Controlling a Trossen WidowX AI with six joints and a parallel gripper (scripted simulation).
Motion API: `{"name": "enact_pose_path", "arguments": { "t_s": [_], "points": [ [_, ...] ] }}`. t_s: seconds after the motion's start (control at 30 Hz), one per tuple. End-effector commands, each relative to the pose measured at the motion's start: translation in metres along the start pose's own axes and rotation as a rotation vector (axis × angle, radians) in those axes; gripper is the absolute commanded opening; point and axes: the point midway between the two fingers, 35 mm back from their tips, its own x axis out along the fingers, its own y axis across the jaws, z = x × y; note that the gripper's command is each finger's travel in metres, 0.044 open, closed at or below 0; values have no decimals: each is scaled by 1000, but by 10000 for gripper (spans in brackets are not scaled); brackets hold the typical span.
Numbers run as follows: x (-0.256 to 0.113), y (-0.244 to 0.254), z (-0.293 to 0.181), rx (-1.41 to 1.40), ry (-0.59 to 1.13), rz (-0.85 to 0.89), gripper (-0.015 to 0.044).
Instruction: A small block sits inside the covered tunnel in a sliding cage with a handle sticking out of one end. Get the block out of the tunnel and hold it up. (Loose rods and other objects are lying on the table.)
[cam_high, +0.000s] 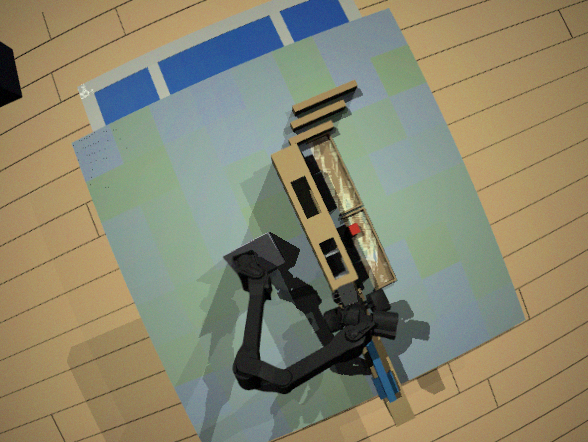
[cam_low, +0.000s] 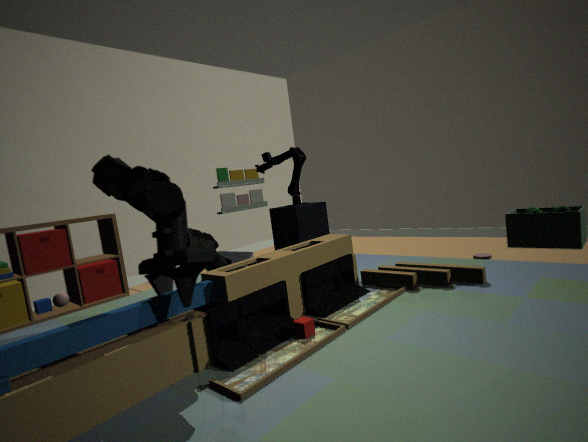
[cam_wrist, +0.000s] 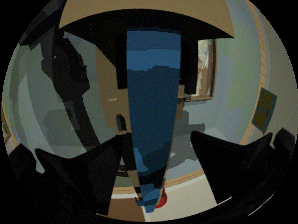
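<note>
Table: we see its blue-green patchwork top (cam_high: 440, 200) (cam_low: 450, 350) (cam_wrist: 30, 115) beneath the end effector (cam_high: 362, 312) (cam_low: 175, 310) (cam_wrist: 156, 135).
Tunnel: we find the tan cover (cam_high: 317, 220) (cam_low: 295, 265) (cam_wrist: 150, 11) just beside the end effector, with openings along its top and side.
Handle: we see the blue bar (cam_high: 381, 370) (cam_low: 100, 320) (cam_wrist: 152, 100) run between the spread fingers.
Tray: we see the shallow wooden tray (cam_high: 379, 244) (cam_low: 295, 364) (cam_wrist: 214, 70) along the tunnel's open side, near the end effector.
End effector: we have it released, fingers astride the bar.
Rods: we count three (cam_high: 325, 97) (cam_low: 465, 273), well apart from the end effector, past the tunnel.
Block: we spot the red cube (cam_high: 354, 229) (cam_low: 304, 327) ungrasped, apart from the end effector, at the tray's tunnel-side edge.
</note>
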Motion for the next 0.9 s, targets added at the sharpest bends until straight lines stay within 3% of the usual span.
{"name": "enact_pose_path", "arguments": {
  "t_s": [0.0, 0.1, 0.4, 0.53, 0.87],
  "points": [
    [-1, 0, -1, 4, 1, 0, 230],
    [-1, 0, -1, 4, 1, 0, 151],
    [-1, 0, -1, 4, 1, 0, 91],
    [1, 0, -5, 3, 0, 0, 0],
    [9, 2, -24, -5, -1, 0, 0]
  ]
}}
